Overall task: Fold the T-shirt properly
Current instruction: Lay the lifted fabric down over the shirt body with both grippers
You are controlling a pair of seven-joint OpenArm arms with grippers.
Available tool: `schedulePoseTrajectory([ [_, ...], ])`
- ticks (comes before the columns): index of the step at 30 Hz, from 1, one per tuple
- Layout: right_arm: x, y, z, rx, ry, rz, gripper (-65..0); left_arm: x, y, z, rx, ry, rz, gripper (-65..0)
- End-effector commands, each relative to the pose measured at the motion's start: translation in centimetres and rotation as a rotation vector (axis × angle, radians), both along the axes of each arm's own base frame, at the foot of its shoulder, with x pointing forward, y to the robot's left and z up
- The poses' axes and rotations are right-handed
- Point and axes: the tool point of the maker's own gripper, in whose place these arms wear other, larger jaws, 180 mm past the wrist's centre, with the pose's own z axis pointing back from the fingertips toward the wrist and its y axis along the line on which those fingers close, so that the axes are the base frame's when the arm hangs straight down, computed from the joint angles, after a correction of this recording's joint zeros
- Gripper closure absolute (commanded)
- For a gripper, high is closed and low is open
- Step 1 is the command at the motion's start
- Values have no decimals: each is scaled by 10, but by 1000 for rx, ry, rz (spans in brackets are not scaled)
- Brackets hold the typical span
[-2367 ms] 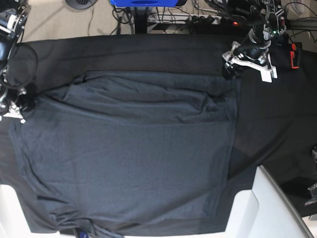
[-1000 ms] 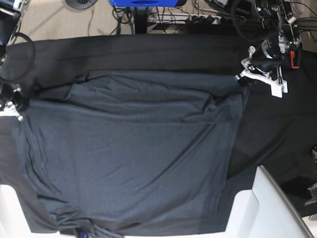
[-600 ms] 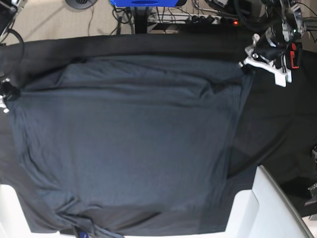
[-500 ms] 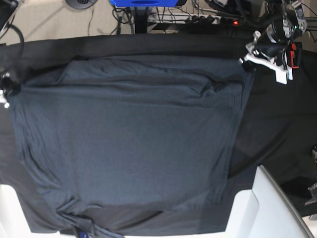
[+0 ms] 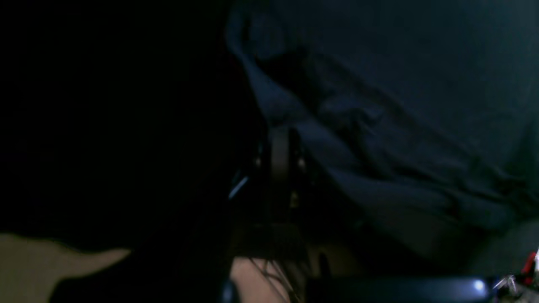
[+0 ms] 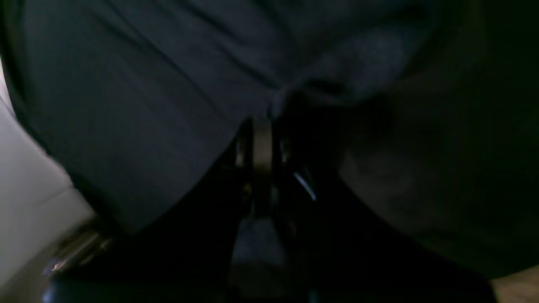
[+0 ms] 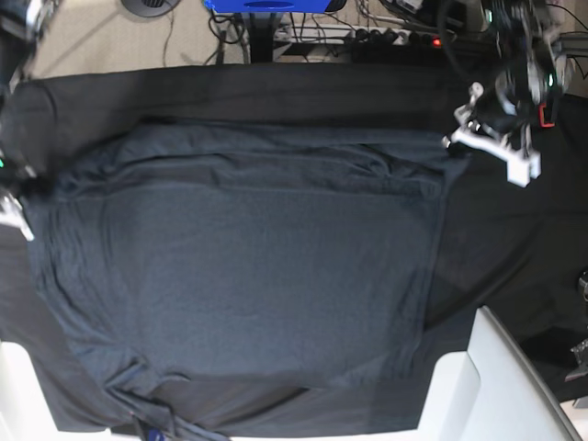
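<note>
After being drawn apart at both far corners and lifted a little, now settling back onto the black-draped counter (image 7: 276,83) and covering most of it: so much for the T-shirt (image 7: 248,276), spread wide with its near end reaching the counter's front edge. Looks broader and smoother than a couple of seconds ago. Gone are the deep slanting creases across the far band, leaving only shallow ridges running side to side and a small pucker close to the corner on the base view's right. Still rumpled at the near edge on the base view's left, where a sleeve seems tucked under. Pinned at the far corner on that view's right by the left gripper (image 7: 457,138), clamped tight on the fabric and lower than half a second back. Pinned at the opposite corner by the right gripper (image 7: 14,197), likewise closed on cloth that gathers into its tip in the wrist view, and also moved nearer. Reads as the flattening step almost finished; probably calls next for a release and a first fold.
</note>
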Motion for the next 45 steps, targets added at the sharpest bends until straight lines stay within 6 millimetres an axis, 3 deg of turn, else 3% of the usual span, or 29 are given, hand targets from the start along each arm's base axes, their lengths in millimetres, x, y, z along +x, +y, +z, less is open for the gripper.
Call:
schedulePoseTrajectory([
  [1, 9, -15, 8, -19, -7, -18, -5, 15, 2, 9, -8, -43, -4, 0],
  [3, 20, -14, 3, -16, 1, -21, -3, 31, 3, 10, -25, -59, 5, 0],
  [6, 30, -26, 1, -69, 8, -23, -3, 46, 5, 10, -41, -70, 15, 0],
  [14, 44, -55, -6, -134, 57, -51, -3, 65, 14, -14, -105, -16, 61, 0],
  [22, 47, -60, -6, -150, 50, -76, -3, 85, 13, -15, -146, -23, 79, 0],
  [27, 48, -61, -5, -150, 44, -82, -3, 88, 33, -18, -182, -29, 169, 0],
  [33, 69, -58, 5, -154, 1, -110, -3, 106, 26, -13, -213, -48, 168, 0],
  [37, 62, -56, -8, -136, 65, -164, -3, 112, 23, -16, -237, -40, 174, 0],
  [45, 60, -57, -10, -131, 73, -174, -3, 114, 25, -14, -235, -48, 177, 0],
])
